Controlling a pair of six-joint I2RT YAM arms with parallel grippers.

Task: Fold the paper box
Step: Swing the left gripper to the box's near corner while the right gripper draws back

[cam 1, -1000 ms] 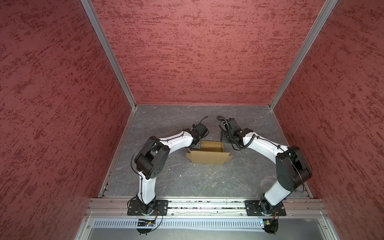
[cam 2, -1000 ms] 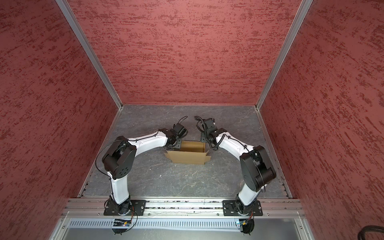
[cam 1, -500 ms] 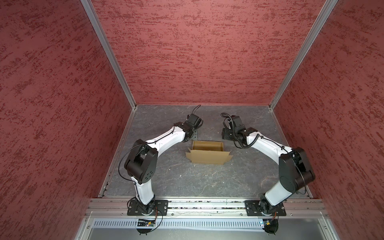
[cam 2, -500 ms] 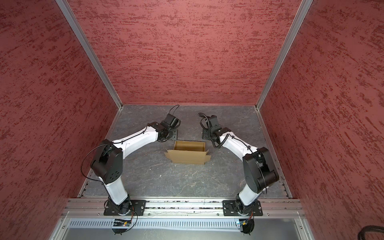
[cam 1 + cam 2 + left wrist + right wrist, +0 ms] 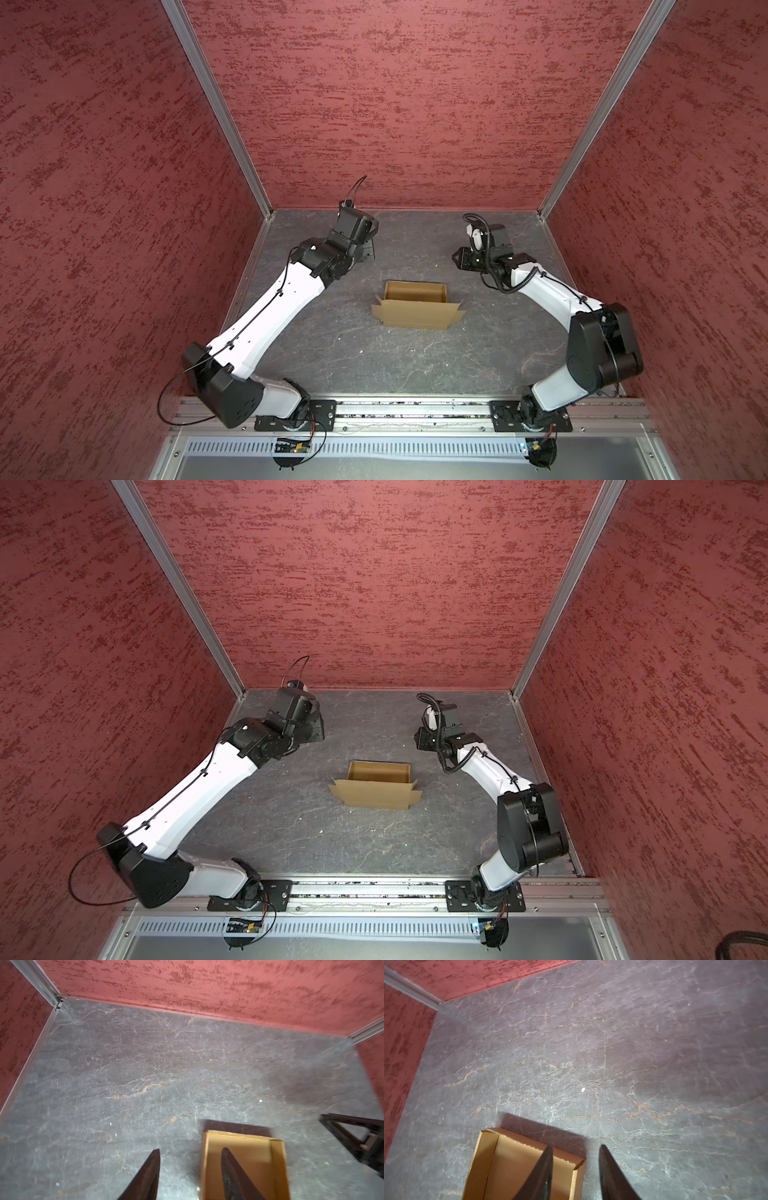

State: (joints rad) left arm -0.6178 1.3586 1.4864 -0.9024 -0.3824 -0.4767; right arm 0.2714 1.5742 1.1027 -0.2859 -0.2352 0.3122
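Note:
The paper box (image 5: 415, 305) (image 5: 376, 786) is tan cardboard and sits mid-table in both top views. It forms a shallow open tray, with a wide flap with small end tabs spread toward the front. My left gripper (image 5: 368, 249) (image 5: 314, 729) hangs off the box's far left, clear of it. My right gripper (image 5: 459, 259) (image 5: 417, 739) hangs off its far right. In the left wrist view the left gripper (image 5: 191, 1149) is open and empty above the box (image 5: 249, 1153). The right gripper (image 5: 575, 1145) is also open and empty above a box (image 5: 512, 1157) corner.
Red textured walls (image 5: 415, 104) enclose the grey marbled table (image 5: 374, 361) on three sides. An aluminium rail (image 5: 415, 409) with both arm bases runs along the front edge. The right gripper's fingers (image 5: 353, 1140) show at the edge of the left wrist view.
Both grippers have drawn back from the box's far corners, up and outward toward the back wall. The box stays where it was.

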